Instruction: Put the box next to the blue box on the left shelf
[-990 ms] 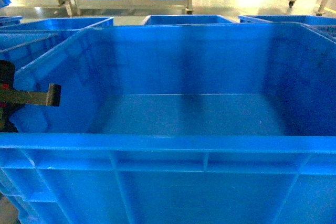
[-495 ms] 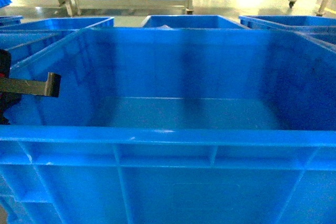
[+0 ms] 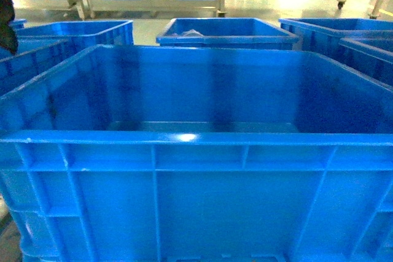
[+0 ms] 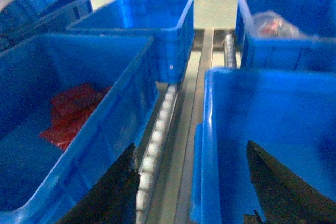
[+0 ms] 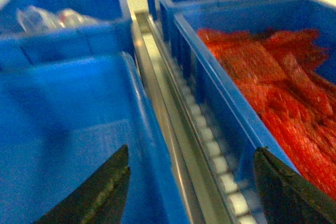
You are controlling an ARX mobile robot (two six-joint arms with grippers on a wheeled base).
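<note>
Your crate [image 3: 196, 200] sits empty on the roller track between neighbouring crates, both end effectors [image 4: 189, 182] [image 5: 191, 187] spread over its side rims, so grab those — stiff, bulky, probably light.

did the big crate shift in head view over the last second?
Yes. The box sits lower in the head view: its far rim has dropped against the metal rack behind, exposing more of the crate behind.

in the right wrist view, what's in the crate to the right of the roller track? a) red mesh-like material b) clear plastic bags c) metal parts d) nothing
a: the crate right of the roller track is heaped with red mesh-like material.
</note>
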